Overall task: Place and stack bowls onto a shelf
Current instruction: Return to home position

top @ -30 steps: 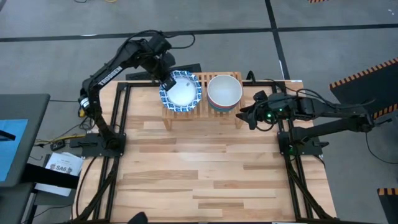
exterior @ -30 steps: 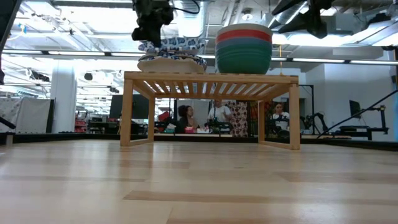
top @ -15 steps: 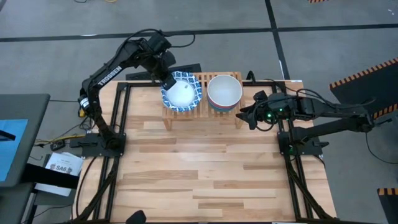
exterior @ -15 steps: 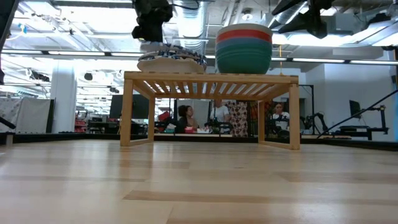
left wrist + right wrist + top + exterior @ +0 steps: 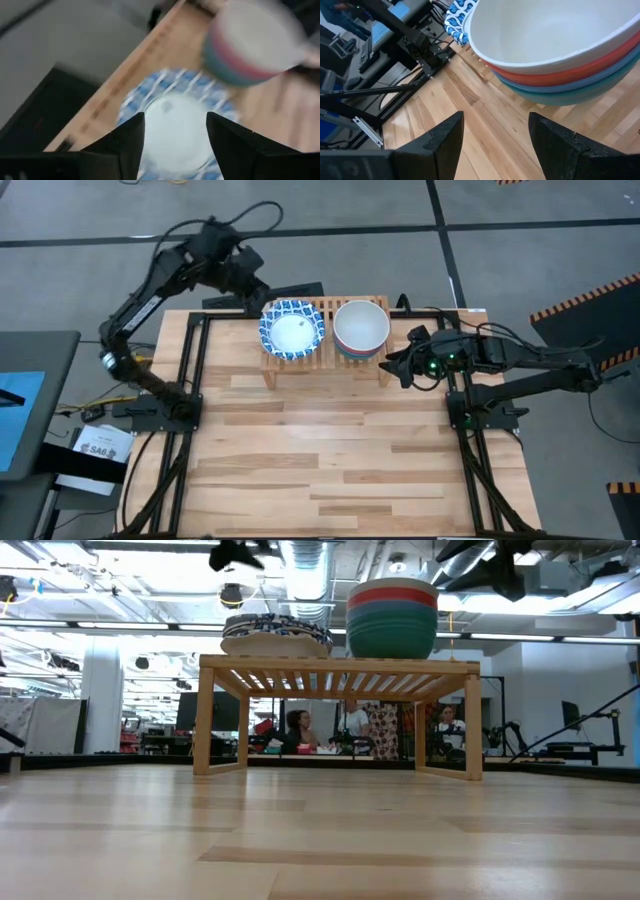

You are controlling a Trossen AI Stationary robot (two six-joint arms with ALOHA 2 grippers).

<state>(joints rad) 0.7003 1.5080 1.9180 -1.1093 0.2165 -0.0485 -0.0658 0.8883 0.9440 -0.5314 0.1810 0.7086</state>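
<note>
I am holding my left jaws wide and empty, up behind the shelf at the table's far edge, looking down on the patterned stack. I judge I am clear of it, since every bowl I can see is sitting on the shelf. My right jaws are also spread with nothing between them, waiting high just beside the shelf's right end, close to the plain stack. The bowls are nesting in two stacks, side by side; I judge that this is how they fit a narrow shelf. In the plain stack white is lying over red, blue and green. I am failing to count the patterned bowls, which are blurring in my left wrist view. The low view is cutting my left arm off at its top.
</note>
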